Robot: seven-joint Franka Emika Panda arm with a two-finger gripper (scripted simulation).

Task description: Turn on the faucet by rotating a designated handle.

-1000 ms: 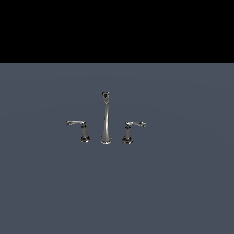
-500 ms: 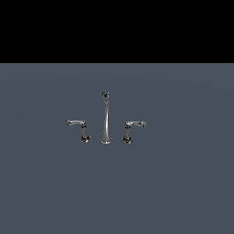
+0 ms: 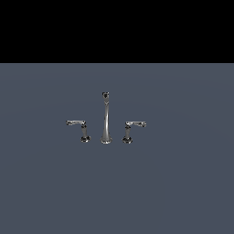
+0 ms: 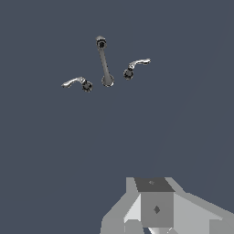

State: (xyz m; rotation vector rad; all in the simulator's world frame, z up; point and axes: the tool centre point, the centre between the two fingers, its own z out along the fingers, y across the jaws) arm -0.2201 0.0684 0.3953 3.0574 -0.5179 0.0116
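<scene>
The chrome faucet (image 3: 105,119) stands small in the middle of the grey surface, with a tall slender spout and a dark tip. The designated handle (image 3: 77,124) is the short lever on the exterior view's left, its lever reaching leftward. The mirror-image handle (image 3: 134,124) reaches rightward. In the wrist view the faucet (image 4: 105,61) and the designated handle (image 4: 74,82) lie far off. The grey body of my gripper (image 4: 155,209) shows there, well away from the handle. A fingertip shows near the bottom frame edge. The gripper is absent from the exterior view.
A flat blue-grey surface (image 3: 173,183) spreads around the faucet on all sides. A black band (image 3: 117,29) fills the upper part of the exterior view.
</scene>
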